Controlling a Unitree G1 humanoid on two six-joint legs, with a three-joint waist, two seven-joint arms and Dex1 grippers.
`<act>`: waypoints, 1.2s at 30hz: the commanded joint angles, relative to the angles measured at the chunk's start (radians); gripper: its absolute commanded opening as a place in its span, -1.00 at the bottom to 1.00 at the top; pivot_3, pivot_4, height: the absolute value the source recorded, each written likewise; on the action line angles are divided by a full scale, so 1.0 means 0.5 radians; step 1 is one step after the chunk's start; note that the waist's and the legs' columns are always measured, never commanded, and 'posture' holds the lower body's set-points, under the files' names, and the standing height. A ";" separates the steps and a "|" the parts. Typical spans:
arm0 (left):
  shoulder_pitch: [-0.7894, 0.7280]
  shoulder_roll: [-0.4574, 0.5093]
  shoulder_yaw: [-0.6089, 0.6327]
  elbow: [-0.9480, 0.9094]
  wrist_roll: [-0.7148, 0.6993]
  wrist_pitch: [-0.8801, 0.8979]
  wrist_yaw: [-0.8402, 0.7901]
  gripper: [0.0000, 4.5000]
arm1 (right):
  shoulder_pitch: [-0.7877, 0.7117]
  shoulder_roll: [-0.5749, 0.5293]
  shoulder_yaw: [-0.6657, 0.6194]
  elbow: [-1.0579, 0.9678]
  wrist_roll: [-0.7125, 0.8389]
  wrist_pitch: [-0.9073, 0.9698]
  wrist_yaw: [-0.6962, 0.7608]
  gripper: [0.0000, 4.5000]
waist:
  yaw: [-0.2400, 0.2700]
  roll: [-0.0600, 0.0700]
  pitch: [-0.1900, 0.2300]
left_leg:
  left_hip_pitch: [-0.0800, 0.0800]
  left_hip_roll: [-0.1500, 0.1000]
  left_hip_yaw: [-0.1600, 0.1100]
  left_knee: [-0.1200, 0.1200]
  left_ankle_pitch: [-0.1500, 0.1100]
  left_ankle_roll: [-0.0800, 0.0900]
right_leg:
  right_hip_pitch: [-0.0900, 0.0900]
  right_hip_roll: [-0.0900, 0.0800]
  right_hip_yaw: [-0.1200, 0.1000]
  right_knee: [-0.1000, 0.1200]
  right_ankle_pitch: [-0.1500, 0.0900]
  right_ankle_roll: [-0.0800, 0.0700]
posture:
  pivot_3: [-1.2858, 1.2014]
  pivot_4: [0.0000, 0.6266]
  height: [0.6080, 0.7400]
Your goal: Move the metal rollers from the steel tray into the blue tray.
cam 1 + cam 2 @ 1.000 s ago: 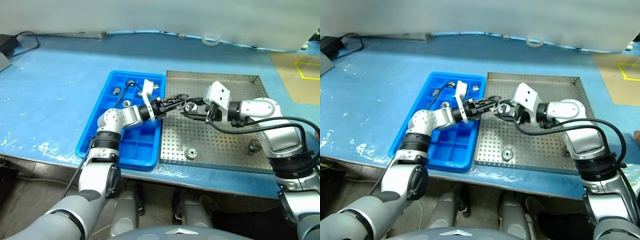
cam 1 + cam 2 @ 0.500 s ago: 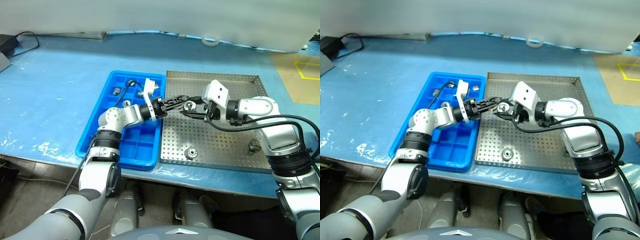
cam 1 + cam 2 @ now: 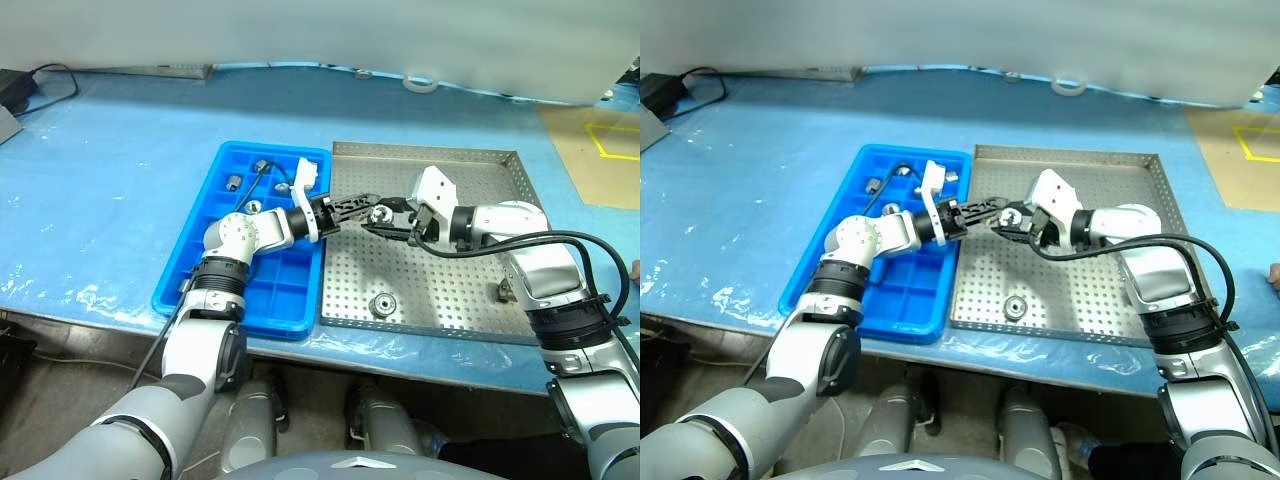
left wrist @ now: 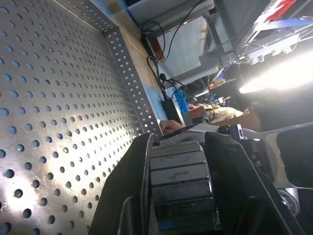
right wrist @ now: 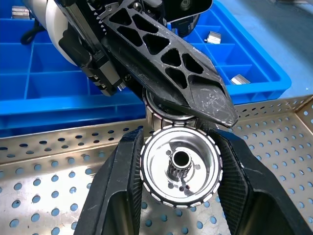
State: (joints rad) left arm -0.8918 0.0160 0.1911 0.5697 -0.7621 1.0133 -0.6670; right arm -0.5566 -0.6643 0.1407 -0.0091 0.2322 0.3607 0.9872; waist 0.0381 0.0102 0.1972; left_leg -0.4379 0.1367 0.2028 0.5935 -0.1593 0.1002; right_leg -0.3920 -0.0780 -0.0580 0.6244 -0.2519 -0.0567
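both sets of fingers clamp one metal roller [image 5: 178,164] above the steel tray [image 3: 470,300]: right fingers [image 3: 383,220] should let go first, then left fingers [image 3: 362,203] carry it to the blue tray [image 3: 215,290]

From the head camera, the roller [image 3: 380,212] pinched between the left tool [image 3: 366,203] and right tool [image 3: 376,221] is largely covered by their black fingers, while the small pieces [image 3: 233,182] in the blue tray [image 3: 200,262] are too small to identify.
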 commanded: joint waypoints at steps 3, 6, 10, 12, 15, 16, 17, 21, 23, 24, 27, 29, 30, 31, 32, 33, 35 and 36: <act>-0.030 0.116 0.118 -0.049 -0.018 -0.089 -0.002 -0.41 | 0.077 -0.159 -0.105 0.465 -0.191 -0.145 -0.158 -0.26 | 0.001 0.000 0.000 | 0.000 0.000 0.000 0.005 -0.003 0.004 | 0.002 -0.001 0.000 0.000 0.000 0.000 | -0.10 -0.52 1.00; -0.022 0.124 0.118 -0.067 -0.019 -0.084 0.005 -0.41 | 0.091 -0.169 -0.069 0.531 -0.197 -0.216 -0.175 -0.26 | 0.002 0.000 0.000 | -0.001 -0.001 0.000 0.006 -0.004 0.005 | 0.003 -0.003 -0.001 0.000 0.000 0.000 | -0.09 -0.52 1.00; -0.032 0.164 0.126 -0.078 -0.012 -0.082 0.005 -0.41 | 0.083 -0.166 -0.023 0.547 -0.211 -0.264 -0.200 -0.26 | 0.002 0.000 0.000 | -0.001 -0.002 0.000 0.006 -0.004 0.006 | 0.003 -0.004 -0.002 0.000 0.000 0.000 | -0.09 -0.52 1.00; -0.040 0.184 0.131 -0.101 -0.016 -0.079 -0.001 -0.41 | 0.069 -0.176 -0.011 0.572 -0.223 -0.289 -0.217 -0.26 | 0.002 0.000 0.000 | -0.001 -0.001 0.000 0.006 -0.004 0.006 | 0.003 -0.004 -0.002 0.000 0.000 0.000 | -0.08 -0.52 1.00; -0.062 0.213 0.139 -0.141 -0.027 -0.081 0.001 -0.41 | 0.051 -0.203 0.002 0.645 -0.252 -0.354 -0.246 -0.26 | 0.002 0.000 0.000 | -0.001 -0.001 0.000 0.006 -0.004 0.006 | 0.003 -0.004 -0.002 0.001 0.000 0.000 | -0.07 -0.52 1.00; -0.070 0.221 0.145 -0.148 -0.029 -0.084 0.009 -0.41 | 0.050 -0.208 -0.005 0.661 -0.245 -0.362 -0.246 -0.26 | 0.003 0.000 0.000 | -0.001 -0.001 0.000 0.006 -0.004 0.006 | 0.003 -0.004 -0.002 0.000 0.000 0.000 | -0.07 -0.52 1.00; -0.075 0.231 0.160 -0.153 -0.037 -0.084 0.019 -0.41 | 0.064 -0.223 -0.008 0.658 -0.242 -0.369 -0.238 -0.26 | 0.004 0.000 0.000 | -0.001 -0.001 0.000 0.006 -0.004 0.006 | 0.003 -0.004 -0.002 0.000 0.000 0.000 | -0.07 -0.52 1.00; -0.055 0.264 0.179 -0.180 -0.044 -0.076 0.032 -0.41 | 0.132 -0.272 0.000 0.683 -0.268 -0.421 -0.239 -0.26 | 0.012 0.000 0.000 | -0.002 -0.001 0.000 0.006 -0.004 0.007 | 0.003 -0.005 -0.003 -0.001 0.000 0.000 | -0.06 -0.52 1.00; -0.041 0.270 0.179 -0.189 -0.039 -0.072 0.039 -0.41 | 0.144 -0.280 0.012 0.716 -0.302 -0.469 -0.272 -0.26 | 0.012 0.000 0.000 | -0.003 -0.002 0.000 0.006 -0.005 0.007 | 0.003 -0.005 -0.004 -0.001 0.000 0.000 | -0.05 -0.52 1.00; -0.037 0.273 0.177 -0.199 -0.042 -0.067 0.043 -0.41 | 0.137 -0.278 0.015 0.740 -0.320 -0.492 -0.297 -0.26 | 0.011 0.000 0.000 | -0.004 -0.002 0.000 0.006 -0.005 0.007 | 0.003 -0.006 -0.004 -0.001 0.000 0.000 | -0.05 -0.52 1.00; -0.026 0.298 0.141 -0.272 -0.028 -0.071 0.028 -0.41 | 0.091 -0.272 0.032 0.814 -0.371 -0.556 -0.386 -0.26 | 0.010 0.000 0.000 | -0.003 -0.002 0.000 0.006 -0.005 0.007 | 0.002 -0.006 -0.004 -0.001 0.000 0.000 | -0.05 -0.52 1.00; -0.010 0.339 0.108 -0.359 0.033 -0.183 0.008 -0.41 | 0.058 -0.280 0.043 0.860 -0.397 -0.580 -0.442 -0.26 | 0.003 0.000 0.000 | -0.003 -0.002 0.000 0.006 -0.005 0.007 | 0.002 -0.005 -0.004 0.000 0.000 0.000 | -0.05 -0.52 1.00; 0.003 0.350 0.113 -0.414 0.069 -0.306 0.005 -0.41 | 0.050 -0.285 0.038 0.865 -0.388 -0.585 -0.450 -0.26 | 0.003 0.000 0.000 | -0.003 -0.002 0.000 0.006 -0.005 0.007 | 0.001 -0.005 -0.004 0.000 0.000 0.000 | -0.05 -0.52 1.00; 0.022 0.387 0.108 -0.493 0.080 -0.369 -0.034 -0.41 | 0.051 -0.294 0.027 0.851 -0.368 -0.582 -0.443 -0.26 | 0.005 0.000 0.000 | -0.003 -0.001 0.000 0.006 -0.005 0.007 | 0.001 -0.005 -0.004 0.000 0.000 0.000 | -0.05 -0.52 1.00; 0.037 0.426 0.101 -0.559 0.076 -0.390 -0.071 -0.41 | 0.055 -0.302 0.018 0.837 -0.356 -0.579 -0.436 -0.26 | 0.014 0.000 0.000 | -0.003 -0.001 0.000 0.006 -0.005 0.007 | 0.002 -0.005 -0.004 0.000 0.000 0.000 | -0.06 -0.52 1.00; 0.039 0.474 0.107 -0.596 0.056 -0.381 -0.089 -0.41 | 0.062 -0.314 0.020 0.831 -0.354 -0.585 -0.426 -0.26 | 0.029 0.000 0.000 | -0.004 -0.001 -0.001 0.006 -0.004 0.006 | 0.003 -0.005 -0.006 -0.002 0.000 0.000 | -0.06 -0.52 1.00; 0.034 0.563 0.110 -0.610 0.046 -0.378 -0.108 -0.41 | 0.068 -0.324 0.018 0.840 -0.383 -0.605 -0.420 -0.26 | 0.014 0.002 0.001 | -0.005 -0.001 -0.001 0.003 -0.005 0.006 | 0.004 -0.006 -0.010 -0.007 0.000 0.000 | -0.06 -0.52 1.00; 0.029 0.608 0.116 -0.602 0.054 -0.392 -0.119 -0.41 | 0.069 -0.322 0.011 0.847 -0.403 -0.615 -0.418 -0.26 | 0.006 0.003 0.000 | -0.005 -0.001 -0.001 0.002 -0.005 0.006 | 0.004 -0.006 -0.010 -0.009 0.000 0.000 | -0.06 -0.52 1.00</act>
State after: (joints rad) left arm -0.8612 0.3607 0.2995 0.3137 -0.7207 0.8226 -0.6905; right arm -0.4877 -0.8510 0.1419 0.4610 0.0407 0.0753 0.7783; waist 0.0410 0.0117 0.1974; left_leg -0.4395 0.1359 0.2023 0.5946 -0.1623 0.1038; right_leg -0.3890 -0.0810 -0.0628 0.6199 -0.2519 -0.0568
